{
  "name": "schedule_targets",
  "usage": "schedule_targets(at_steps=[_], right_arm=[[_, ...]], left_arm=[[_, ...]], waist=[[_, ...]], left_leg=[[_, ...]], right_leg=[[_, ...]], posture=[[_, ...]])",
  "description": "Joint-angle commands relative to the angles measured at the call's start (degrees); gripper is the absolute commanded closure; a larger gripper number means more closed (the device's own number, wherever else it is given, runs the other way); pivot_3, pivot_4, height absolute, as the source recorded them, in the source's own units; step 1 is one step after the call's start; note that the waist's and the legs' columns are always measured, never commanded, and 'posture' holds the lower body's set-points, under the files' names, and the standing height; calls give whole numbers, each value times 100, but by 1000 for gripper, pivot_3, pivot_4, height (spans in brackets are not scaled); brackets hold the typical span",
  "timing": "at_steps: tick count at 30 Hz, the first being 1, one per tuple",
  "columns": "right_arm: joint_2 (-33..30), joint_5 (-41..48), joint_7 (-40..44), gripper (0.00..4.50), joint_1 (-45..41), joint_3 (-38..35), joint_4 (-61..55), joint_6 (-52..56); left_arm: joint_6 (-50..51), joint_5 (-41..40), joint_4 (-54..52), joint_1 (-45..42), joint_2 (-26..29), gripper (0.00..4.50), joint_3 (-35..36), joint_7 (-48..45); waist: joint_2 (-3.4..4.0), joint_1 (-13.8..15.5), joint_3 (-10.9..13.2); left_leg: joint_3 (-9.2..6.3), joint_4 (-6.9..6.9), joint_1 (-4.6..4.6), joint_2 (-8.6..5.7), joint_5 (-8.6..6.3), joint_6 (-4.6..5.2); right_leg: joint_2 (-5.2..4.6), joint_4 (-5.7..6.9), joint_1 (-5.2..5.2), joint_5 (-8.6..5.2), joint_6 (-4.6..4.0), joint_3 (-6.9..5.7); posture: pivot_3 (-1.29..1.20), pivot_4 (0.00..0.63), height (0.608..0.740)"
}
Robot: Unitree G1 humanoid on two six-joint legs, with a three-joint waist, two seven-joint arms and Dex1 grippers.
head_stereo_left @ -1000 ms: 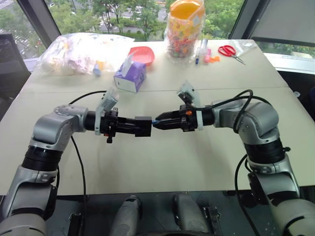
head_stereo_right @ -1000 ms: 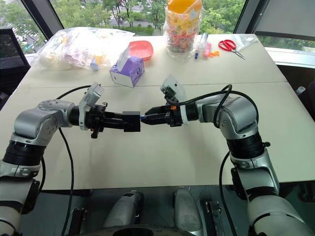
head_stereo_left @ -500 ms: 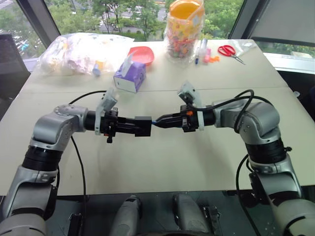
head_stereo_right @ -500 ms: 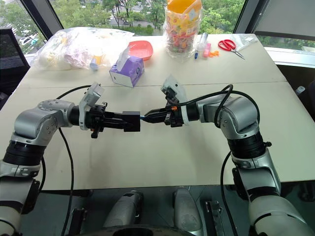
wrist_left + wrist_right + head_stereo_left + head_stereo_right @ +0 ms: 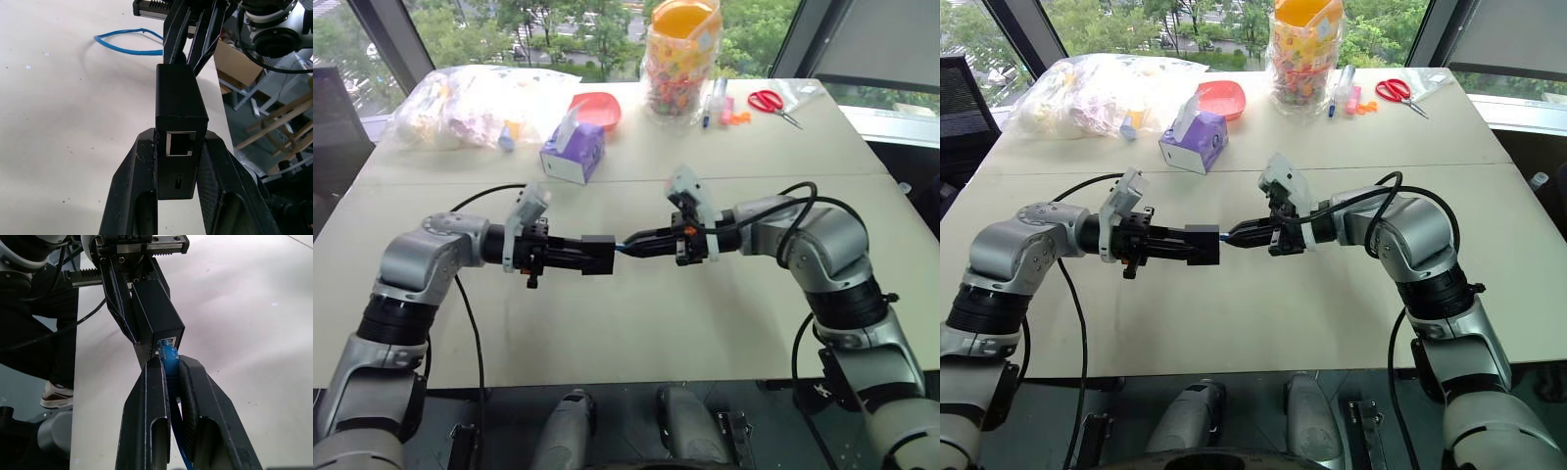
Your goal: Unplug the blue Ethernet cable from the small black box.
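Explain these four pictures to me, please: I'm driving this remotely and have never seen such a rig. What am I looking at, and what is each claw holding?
Two pictures come from the robot's head, looking down over its two arms above a beige table. The other two come from cameras on the wrists, looking along each claw's two black fingers.

The left claw is shut on the small black box. The left wrist picture shows the box between the fingers, with an empty port facing the camera.

The right claw is shut on the blue Ethernet cable right at its plug, which still sits in the box's other port. The rest of the cable loops over the table.

At the table's far edge lie a purple tissue box, a red bowl, a clear bag, a sweets jar and red scissors.
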Motion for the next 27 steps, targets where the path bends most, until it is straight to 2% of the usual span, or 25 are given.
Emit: schedule_targets(at_steps=[1,6,9,16,18,19,21,23,24,25,26,27], right_arm=[[-314,-233,-152,4476,58,-363,269,-161],[-536,-407,-228,4476,192,-633,539,-408],[-439,-876,-666,4476,215,-655,817,-976],[216,-1986,-2126,4476,101,-614,1807,-1798],[402,-2055,-2378,3583,117,-730,1812,-1853],[453,-2089,-2452,3342,122,-765,1801,-1871],[506,-2137,-2628,2492,142,-892,1728,-1834],[491,-2047,-2729,1264,187,-1105,1488,-1629],[462,-2021,-2763,981,235,-1189,1342,-1553],[432,-1994,-2771,443,294,-1260,1192,-1469],[418,-1986,-2779,54,336,-1307,1088,-1405],[412,-1952,-2773,54,380,-1360,981,-1307]], left_arm=[[-40,-119,-193,22,132,4026,206,-116],[-63,-117,-262,127,194,4026,220,-131],[-253,41,-208,156,93,4026,177,6],[-1625,943,299,270,-755,4026,-65,912],[-2224,1301,617,274,-1134,4026,-126,1295],[-2434,1422,741,272,-1264,4026,-139,1407],[-2959,1739,1096,250,-1577,4026,-241,1684],[-3318,1917,1429,179,-1938,4026,-265,1988],[-3419,1954,1568,141,-2082,4026,-246,2093],[-3512,1979,1704,104,-2200,4026,-210,2182],[-3597,2007,1812,78,-2275,4026,-185,2230],[-3690,2063,1914,54,-2321,4026,-177,2286]], waist=[[0,20,0],[0,-4,1],[-1,-6,1],[-1,28,0],[-1,30,0],[-1,31,0],[-1,32,0],[-1,33,0],[0,44,0],[-1,66,0],[-1,69,0],[-1,67,0]], left_leg=[[1,1,0,-3,0,0],[2,-3,-1,-1,0,0],[6,-2,-1,1,0,0],[10,1,-4,-1,0,0],[10,0,-6,-1,0,0],[10,0,-6,-1,0,0],[10,-1,-8,-1,0,0],[10,0,-8,-3,0,0],[10,-1,-8,-3,0,0],[11,0,-8,-3,0,0],[10,0,-9,-4,0,0],[10,0,-9,-3,0,0]], right_leg=[[-2,0,2,0,0,0],[-1,-1,-3,-1,0,0],[-1,0,-5,0,0,1],[-3,0,-7,1,-1,4],[-3,-1,-10,1,-1,5],[-3,1,-11,2,-1,6],[-3,0,-13,2,-1,6],[-4,1,-14,3,-1,6],[-4,1,-15,3,-1,7],[-4,1,-14,3,-1,7],[-5,1,-14,3,-1,6],[-4,1,-14,3,-1,6]], posture=[[0,150,740],[0,150,740],[0,150,740],[0,150,740],[0,150,740],[0,150,740],[0,150,740],[0,150,740],[0,150,740],[0,150,740],[0,150,740],[0,150,740]])
